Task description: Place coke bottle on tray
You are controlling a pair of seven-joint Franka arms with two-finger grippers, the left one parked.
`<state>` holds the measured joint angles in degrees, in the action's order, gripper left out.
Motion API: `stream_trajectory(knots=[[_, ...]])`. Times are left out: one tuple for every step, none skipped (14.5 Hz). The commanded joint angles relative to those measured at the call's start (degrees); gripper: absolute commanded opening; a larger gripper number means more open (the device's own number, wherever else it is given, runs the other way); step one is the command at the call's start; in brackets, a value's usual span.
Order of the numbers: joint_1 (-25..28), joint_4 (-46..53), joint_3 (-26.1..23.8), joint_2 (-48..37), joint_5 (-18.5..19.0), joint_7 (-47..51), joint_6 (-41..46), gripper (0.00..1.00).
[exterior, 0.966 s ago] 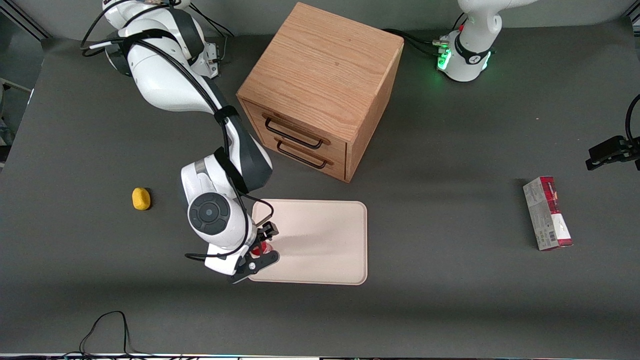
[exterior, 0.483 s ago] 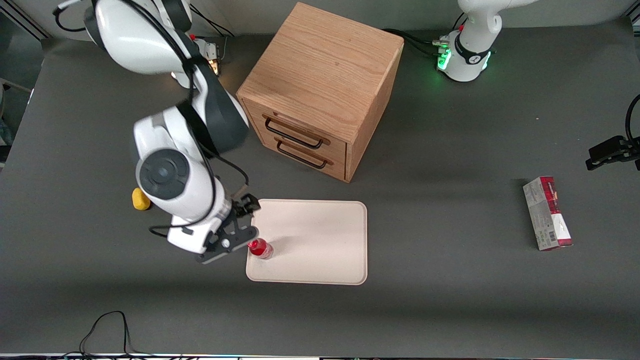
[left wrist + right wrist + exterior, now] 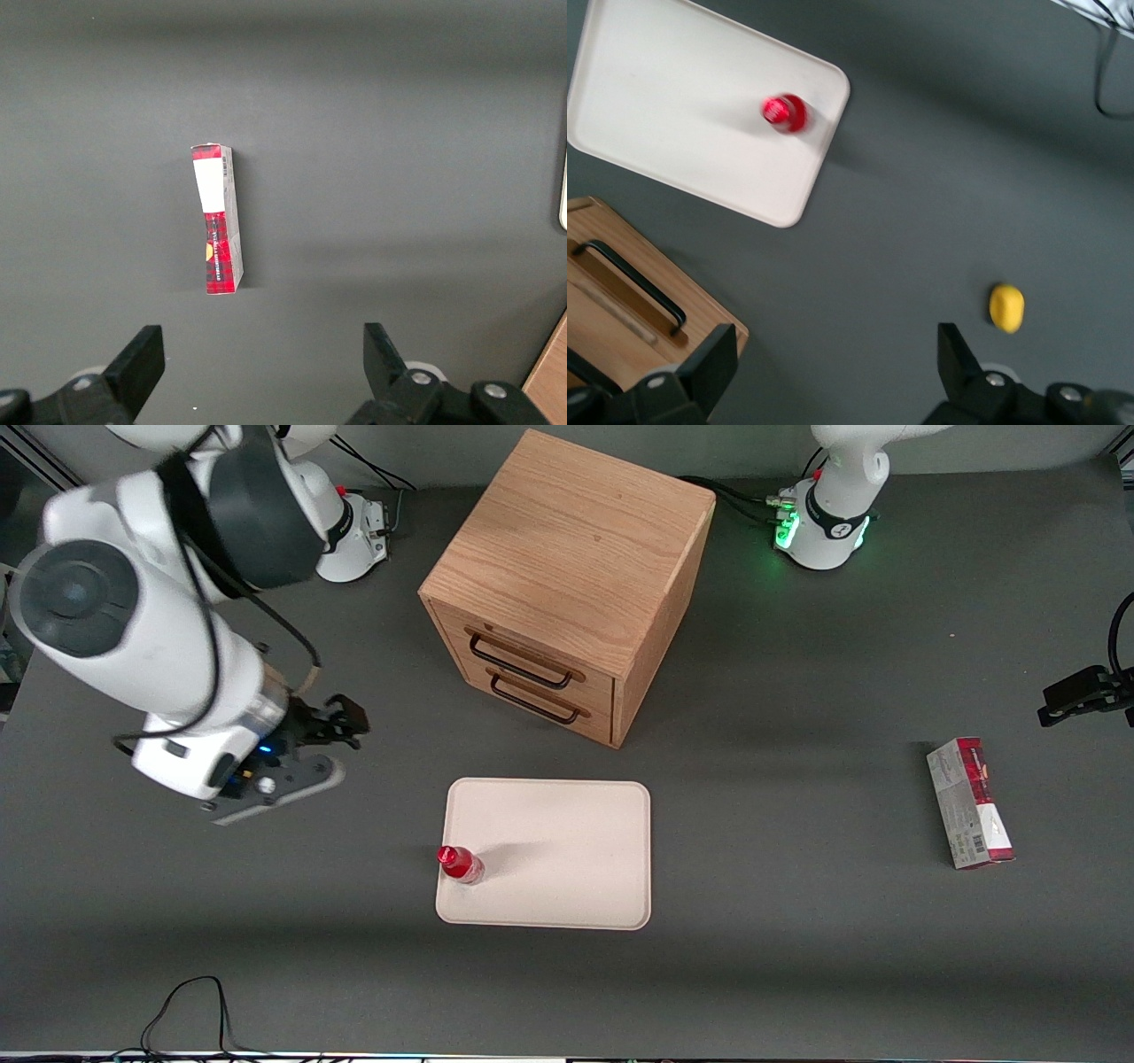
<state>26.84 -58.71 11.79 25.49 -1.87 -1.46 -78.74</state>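
Observation:
The coke bottle, small and red with a red cap, stands upright on the cream tray, at the tray's corner nearest the working arm and the front camera. It also shows in the right wrist view on the tray. My gripper is open and empty, raised high above the table, well away from the tray toward the working arm's end. Its fingers are spread wide with bare table between them.
A wooden two-drawer cabinet stands farther from the front camera than the tray. A yellow object lies on the table near my gripper. A red-and-grey carton lies toward the parked arm's end.
My gripper let go of the bottle, which stays standing on the tray. The arm rose and drew away from the tray toward its own end of the table.

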Motion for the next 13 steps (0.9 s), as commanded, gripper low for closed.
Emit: stream_trajectory(knots=[[0.6, -16.7, 3.2, -11.8, -0.1, -0.2, -4.7, 1.00], [0.6, -20.4, 4.8, -14.6, -0.1, -0.4, -6.4, 1.00], [0.6, -24.5, 6.5, -17.5, -0.1, -0.5, -8.4, 1.00], [0.4, -28.1, 7.2, -20.3, -0.1, -0.5, -10.4, 1.00], [-1.8, -30.7, 6.9, -22.1, 0.0, -0.5, -11.9, 1.00], [-4.8, -32.9, 6.1, -23.4, -0.1, -0.7, -12.4, 1.00], [-6.7, -34.0, 4.9, -24.4, -0.1, -2.0, -12.7, 1.00], [-9.3, -35.1, 4.0, -25.4, -0.1, -3.1, -13.3, 1.00], [-12.5, -36.1, 1.9, -26.4, -0.1, -4.2, -13.5, 1.00], [-16.2, -37.1, -0.8, -27.4, -0.1, -5.0, -13.5, 1.00], [-19.9, -37.4, -3.9, -28.1, 0.0, -5.6, -13.4, 1.00], [-23.4, -37.3, -6.7, -28.5, 0.0, -6.2, -13.0, 1.00], [-25.5, -37.2, -8.3, -28.6, 0.0, -6.3, -13.0, 1.00]])
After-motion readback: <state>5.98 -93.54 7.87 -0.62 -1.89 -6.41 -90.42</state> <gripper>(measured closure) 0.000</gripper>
